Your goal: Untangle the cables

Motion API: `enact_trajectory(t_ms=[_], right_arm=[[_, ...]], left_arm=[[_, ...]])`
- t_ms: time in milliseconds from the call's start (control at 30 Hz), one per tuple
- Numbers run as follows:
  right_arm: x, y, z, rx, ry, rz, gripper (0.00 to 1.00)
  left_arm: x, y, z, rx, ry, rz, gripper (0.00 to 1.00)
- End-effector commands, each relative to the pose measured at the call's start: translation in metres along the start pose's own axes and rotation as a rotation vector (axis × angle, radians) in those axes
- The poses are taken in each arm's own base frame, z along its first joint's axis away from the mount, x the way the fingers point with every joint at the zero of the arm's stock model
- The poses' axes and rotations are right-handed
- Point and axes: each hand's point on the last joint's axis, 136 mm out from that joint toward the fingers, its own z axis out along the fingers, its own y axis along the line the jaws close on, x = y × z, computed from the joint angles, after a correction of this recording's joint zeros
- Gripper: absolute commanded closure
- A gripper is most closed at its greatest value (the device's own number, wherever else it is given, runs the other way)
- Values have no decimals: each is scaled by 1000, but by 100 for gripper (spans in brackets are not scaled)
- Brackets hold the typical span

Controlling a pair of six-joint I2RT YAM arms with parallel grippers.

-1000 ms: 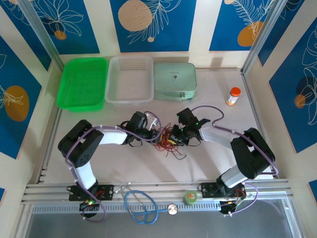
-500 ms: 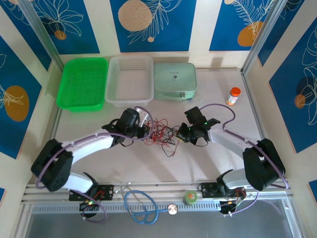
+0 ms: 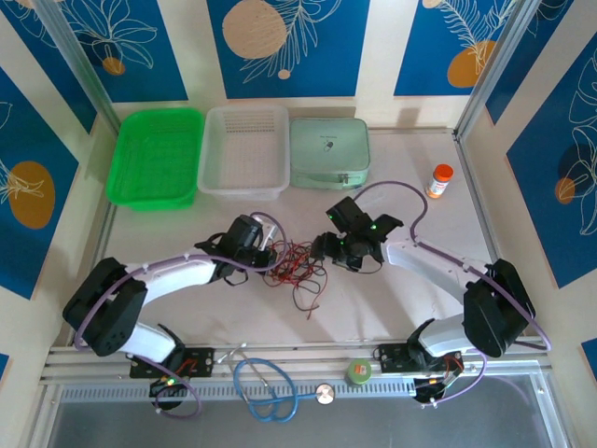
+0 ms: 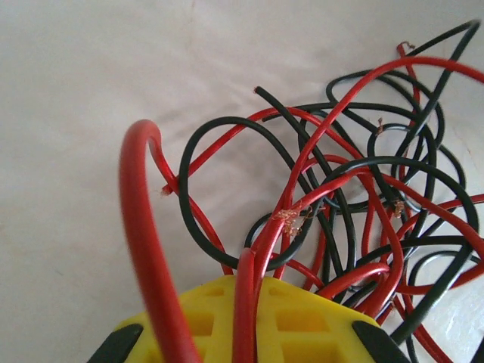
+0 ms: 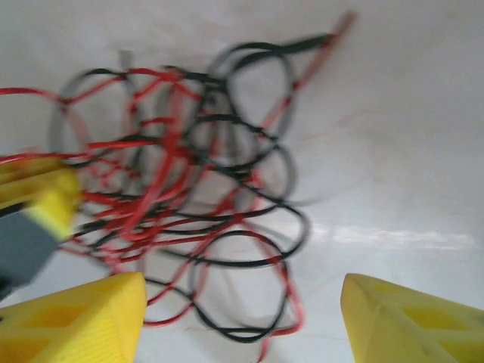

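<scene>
A tangle of thin red and black cables [image 3: 297,264] lies mid-table between the two arms, one loop trailing toward the near side. My left gripper [image 3: 268,254] sits at the tangle's left edge, shut on red cables [image 4: 253,302] that run up between its yellow fingers [image 4: 318,325]. The rest of the bundle [image 4: 363,197] spreads out ahead of it on the white table. My right gripper [image 3: 324,250] hovers at the tangle's right edge, open, its yellow fingertips [image 5: 83,314] wide apart over the cables [image 5: 197,197] with nothing between them.
At the back stand a green basket [image 3: 154,157], a clear tray [image 3: 244,149] and a pale green case [image 3: 328,151]. An orange-capped bottle [image 3: 438,180] is at the back right. A light-blue stethoscope [image 3: 266,387] and a green tape roll [image 3: 358,371] lie on the near rail.
The left gripper pulled its red cables slightly toward the near left. The right gripper let go, opened and shifted left toward the tangle, which has slackened and spread toward the near side.
</scene>
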Motion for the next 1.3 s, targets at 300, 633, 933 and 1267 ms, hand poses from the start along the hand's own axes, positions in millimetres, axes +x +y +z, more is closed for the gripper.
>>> enact_trajectory(t_ms=[300,633,933,1267], right_arm=[[19,45,30,-205,105,306,30],[27,48,65,-167,135,370,62],[15,31,35,-110,36,277,100],[-5,34,15,-100,51,-286,100]], left_arm=[[-8,-19,-10,115,-81,-70,100],[-9,-21,-19,127,-107,-78,100],[-17,-9,-41,30,-139,-53,100],[-21,10,-61,-97,-159,-24,100]])
